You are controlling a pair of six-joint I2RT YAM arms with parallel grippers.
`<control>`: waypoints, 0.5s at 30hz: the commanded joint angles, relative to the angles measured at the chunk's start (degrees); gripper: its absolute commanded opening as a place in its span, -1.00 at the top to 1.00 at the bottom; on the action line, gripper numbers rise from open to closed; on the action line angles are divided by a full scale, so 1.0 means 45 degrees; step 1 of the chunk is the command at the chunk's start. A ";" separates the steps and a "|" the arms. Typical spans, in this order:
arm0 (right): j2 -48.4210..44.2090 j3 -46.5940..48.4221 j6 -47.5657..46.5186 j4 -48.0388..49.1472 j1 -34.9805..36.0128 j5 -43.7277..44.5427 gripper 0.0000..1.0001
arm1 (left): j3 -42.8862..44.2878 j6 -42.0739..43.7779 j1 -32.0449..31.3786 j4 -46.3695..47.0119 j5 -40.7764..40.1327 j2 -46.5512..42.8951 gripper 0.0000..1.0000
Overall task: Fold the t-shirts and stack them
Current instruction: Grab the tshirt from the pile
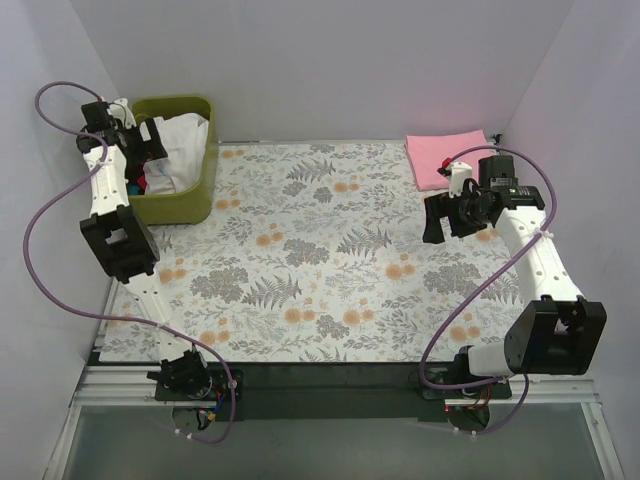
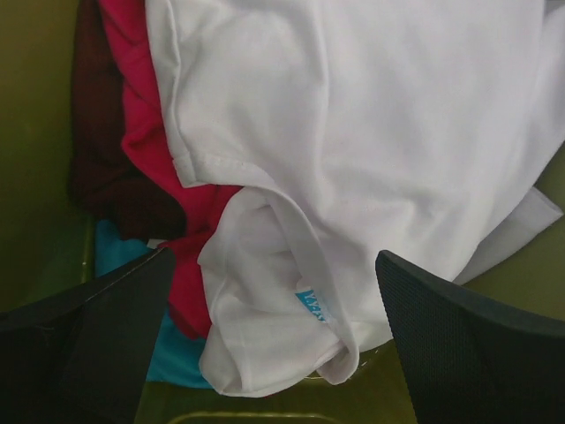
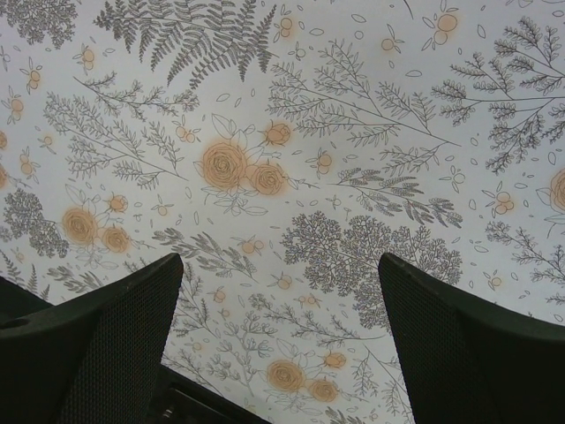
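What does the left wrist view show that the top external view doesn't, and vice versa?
Left wrist only: the blue label at the hem of the white t-shirt, and the dark maroon fabric beside it. Top external only: the folded pink t-shirt at the far right of the floral sheet, and the right arm hovering near it. Both: the white t-shirt on top of the pile in the olive-green tub, with the left arm's jaws above it.
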 commanded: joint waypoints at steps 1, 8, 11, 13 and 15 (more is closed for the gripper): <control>0.0236 0.0052 0.0037 0.0349 0.0008 -0.0133 -0.97 | -0.0385 0.0279 -0.0114 0.1117 0.0313 -0.0292 -0.97; 0.0627 -0.0046 0.0037 0.0369 0.0008 -0.0074 -0.97 | -0.0153 -0.0307 -0.0134 0.1375 0.1563 0.0315 -0.97; 0.0802 -0.0046 0.0037 0.0369 0.0008 -0.0074 -0.97 | -0.0327 -0.0346 -0.0251 0.1452 0.2032 0.0198 -0.96; 0.0939 -0.0104 0.0037 0.0408 -0.0011 -0.0074 -0.97 | -0.0387 -0.0327 -0.0386 0.1472 0.2170 0.0198 -0.96; 0.1036 -0.0124 0.0037 0.0408 0.0008 -0.0074 -0.97 | -0.0309 -0.0269 -0.0484 0.1472 0.1937 0.0431 -0.97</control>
